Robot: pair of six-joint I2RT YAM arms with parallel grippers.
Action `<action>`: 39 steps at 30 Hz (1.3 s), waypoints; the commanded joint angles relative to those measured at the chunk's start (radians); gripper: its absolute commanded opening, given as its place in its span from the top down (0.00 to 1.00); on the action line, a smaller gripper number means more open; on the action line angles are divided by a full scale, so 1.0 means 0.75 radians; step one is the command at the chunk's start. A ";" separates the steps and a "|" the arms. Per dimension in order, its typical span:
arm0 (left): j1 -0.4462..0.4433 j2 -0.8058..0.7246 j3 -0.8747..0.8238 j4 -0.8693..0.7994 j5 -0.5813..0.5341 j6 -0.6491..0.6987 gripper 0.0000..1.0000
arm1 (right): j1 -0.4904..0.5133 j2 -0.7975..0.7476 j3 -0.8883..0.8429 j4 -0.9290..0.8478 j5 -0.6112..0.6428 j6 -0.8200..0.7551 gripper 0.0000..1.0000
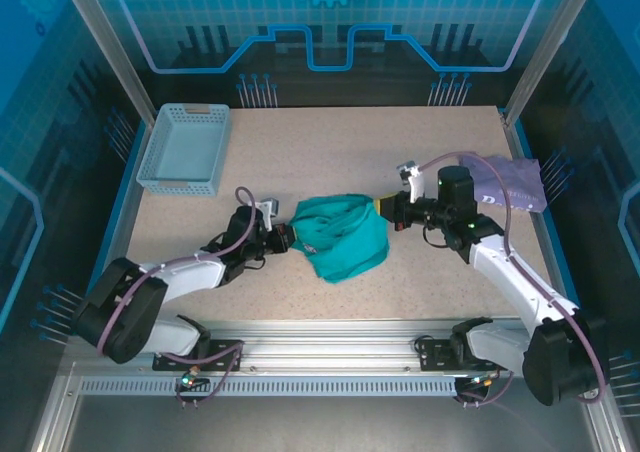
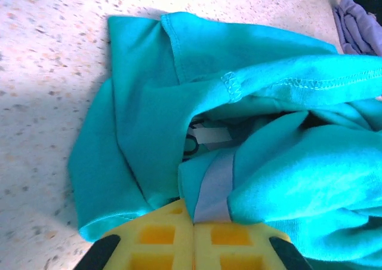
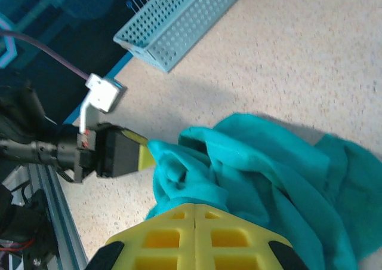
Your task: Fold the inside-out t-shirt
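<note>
The teal t-shirt [image 1: 342,236] is seen in the middle of the table [image 1: 300,152], a bit toward the bottom of the top view. It is bunched up in a soft heap and is not spread flat. In the left wrist view, a small pale tag [image 2: 210,136] and a grey neck band [image 2: 213,189] are seen inside the folds, at the middle of the frame.

The left gripper [image 1: 287,238] is placed at the left side of the heap. Its yellow fingers [image 2: 167,237] are pressed together, and the neck band is pinched between them. The right gripper [image 1: 383,209] is placed at the right side of the heap. Its jaws are closed too, and a bit of teal cloth is clamped at their tips in the right wrist view.

A blue basket [image 1: 185,148] is seen at the upper left of the top view. A purple garment [image 1: 512,180] is seen at the right, well apart from the t-shirt.

The step in hand is thought to be the opening out of the heap, so no fold is made yet. For the next move, the two held sides need to be pulled apart gently. The cloth must be laid flat before a neat fold can be made. If it is pulled too hard, one grip may be lost.
</note>
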 commanded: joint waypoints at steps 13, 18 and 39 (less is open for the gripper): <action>-0.277 -0.065 0.305 -0.399 -0.316 0.357 0.43 | 0.005 -0.046 -0.036 -0.016 -0.003 -0.013 1.00; -0.285 0.072 0.431 -0.423 -0.294 0.387 0.43 | 0.012 -0.049 -0.039 -0.017 0.005 -0.019 1.00; 0.216 -0.169 0.505 -0.236 0.115 -0.041 1.00 | -0.082 -0.216 0.315 -0.086 0.007 -0.082 1.00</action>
